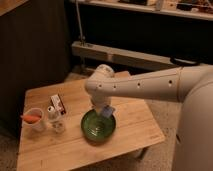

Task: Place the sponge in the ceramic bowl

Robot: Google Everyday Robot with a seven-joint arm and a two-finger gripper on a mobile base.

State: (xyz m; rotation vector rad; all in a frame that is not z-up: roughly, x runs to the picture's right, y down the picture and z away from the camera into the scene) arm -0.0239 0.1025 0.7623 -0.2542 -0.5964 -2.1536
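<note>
One gripper [103, 107], at the arm's end over the far rim of the ceramic bowl [96, 132], closed on the sponge [108, 111], which hangs just above the bowl, not yet in it. Bowl sits mid-table [136, 121]. Further left: red-and-white box [58, 104], white cup [36, 126] w/ carrot [31, 118].

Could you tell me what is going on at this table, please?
The robot's arm stretches over the wooden table, with its hand just above the far rim of the green bowl. The light-blue sponge is at the hand, over the bowl's edge, and is not yet lying inside. To the left, a cup with a carrot and a red-and-white box stand apart from the hand.
</note>
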